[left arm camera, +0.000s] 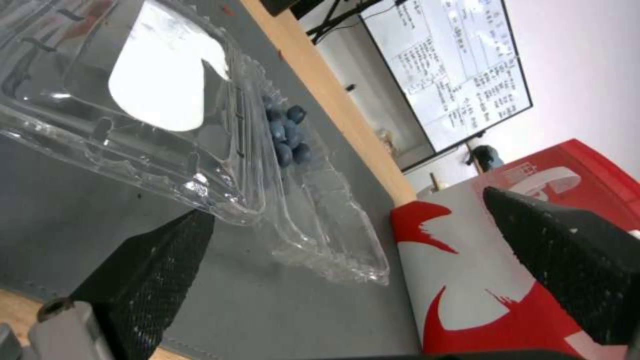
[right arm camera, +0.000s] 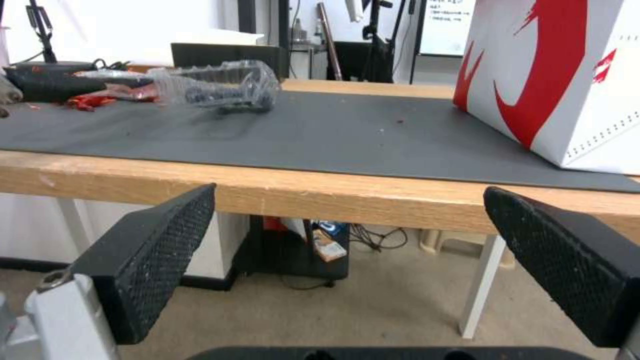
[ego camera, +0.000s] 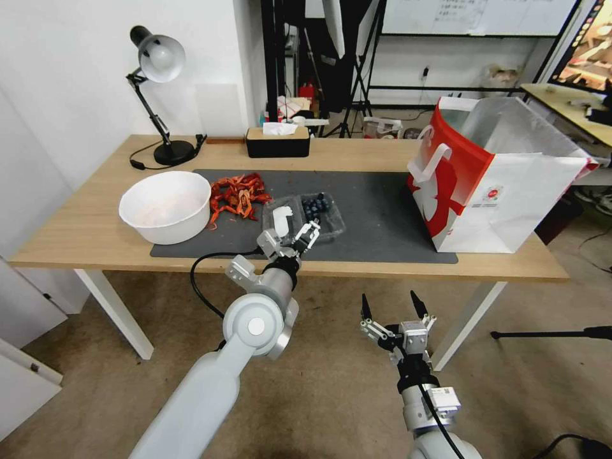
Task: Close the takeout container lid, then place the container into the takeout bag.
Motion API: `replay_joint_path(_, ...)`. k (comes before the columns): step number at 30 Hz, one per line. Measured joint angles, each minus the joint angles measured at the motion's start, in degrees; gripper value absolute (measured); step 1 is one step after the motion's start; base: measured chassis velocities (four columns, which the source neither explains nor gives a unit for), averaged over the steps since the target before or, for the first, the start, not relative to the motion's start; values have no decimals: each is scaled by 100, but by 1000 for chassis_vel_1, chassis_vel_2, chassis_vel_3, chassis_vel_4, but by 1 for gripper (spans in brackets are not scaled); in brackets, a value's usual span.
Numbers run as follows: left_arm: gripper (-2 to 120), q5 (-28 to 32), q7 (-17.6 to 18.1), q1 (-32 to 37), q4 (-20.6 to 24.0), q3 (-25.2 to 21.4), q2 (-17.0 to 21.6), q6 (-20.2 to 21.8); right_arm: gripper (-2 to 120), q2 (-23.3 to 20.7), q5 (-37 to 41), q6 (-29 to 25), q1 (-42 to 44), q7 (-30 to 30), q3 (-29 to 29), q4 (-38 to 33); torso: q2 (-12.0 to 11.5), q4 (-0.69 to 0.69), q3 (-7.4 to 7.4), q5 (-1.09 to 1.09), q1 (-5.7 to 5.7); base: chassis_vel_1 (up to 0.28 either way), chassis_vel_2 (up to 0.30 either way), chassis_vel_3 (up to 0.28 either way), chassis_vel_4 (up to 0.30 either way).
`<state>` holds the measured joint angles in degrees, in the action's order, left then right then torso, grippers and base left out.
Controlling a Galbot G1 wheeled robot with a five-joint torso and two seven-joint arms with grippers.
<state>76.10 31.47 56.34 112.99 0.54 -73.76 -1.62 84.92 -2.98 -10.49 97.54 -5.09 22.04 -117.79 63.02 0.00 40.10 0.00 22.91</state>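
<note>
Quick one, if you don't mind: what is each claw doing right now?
Left claw: open, at the lid of the takeout container, holding nothing.
Right claw: open, empty, below the table edge.

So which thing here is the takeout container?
On the dark mat, between the white bowl and the red-and-white bag, lies an open clear clamshell, the container. It alone holds blue berries, and the left gripper is at it.

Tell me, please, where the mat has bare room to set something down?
Free: the mat between the container and the bag. Crowded: the bowl, crayfish and left gripper by the lid.
</note>
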Motion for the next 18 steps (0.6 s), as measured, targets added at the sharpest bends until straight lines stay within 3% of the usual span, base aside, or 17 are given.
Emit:
replay_joint_path(9, 100, -235, -97, 95, 20, -12, 22, 0, 100, 17, -30, -8, 7, 3, -21, -2, 0, 0, 0, 0, 0, 0, 0, 0, 0)
replay_joint_path(13, 100, -820, -290, 138, -89, 2, 48, -92, 100, 30, -61, -8, -3, 7, -38, 27, 0, 0, 0, 0, 0, 0, 0, 0, 0)
replay_joint_path(18, 100, -1084, -401, 169, -96, 30, 68, -125, 100, 31, -69, -10, -3, 9, -39, 43, 0, 0, 0, 0, 0, 0, 0, 0, 0)
